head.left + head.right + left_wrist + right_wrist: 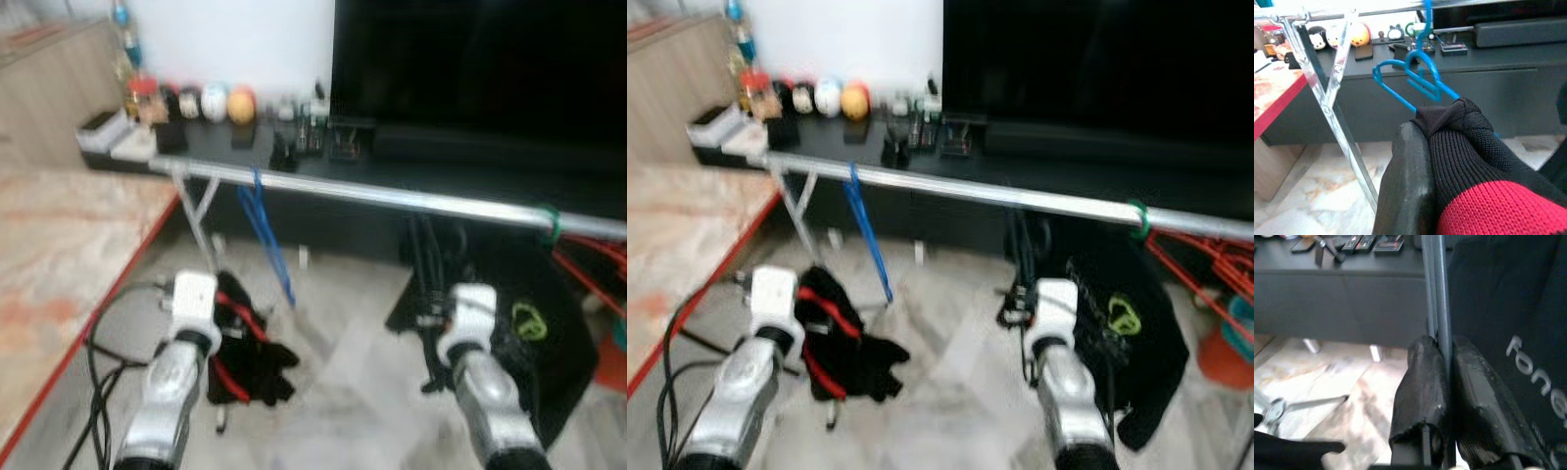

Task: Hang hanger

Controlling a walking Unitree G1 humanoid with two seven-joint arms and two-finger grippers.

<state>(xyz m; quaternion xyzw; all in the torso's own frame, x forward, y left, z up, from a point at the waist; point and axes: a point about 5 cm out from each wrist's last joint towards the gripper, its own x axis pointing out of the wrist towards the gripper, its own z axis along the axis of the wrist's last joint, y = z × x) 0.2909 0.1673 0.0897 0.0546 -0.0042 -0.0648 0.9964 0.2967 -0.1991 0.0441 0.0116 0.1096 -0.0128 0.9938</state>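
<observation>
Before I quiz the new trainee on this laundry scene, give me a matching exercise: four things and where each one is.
Things:
1. blue hanger
2. black and red garment
3. green hook
4. black t-shirt

Places:
A. gripped by the left hand
B. hooked on the silver rail, left part
C. beside the right hand, below the rail
D. on the rail, right part

Pairs: 1-B, 2-A, 3-D, 4-C

Even indoor light — head views softly blurred, probably motion; wrist views sharper.

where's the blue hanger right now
The blue hanger hangs from the silver rail near its left end, just above and ahead of the left gripper.
</observation>
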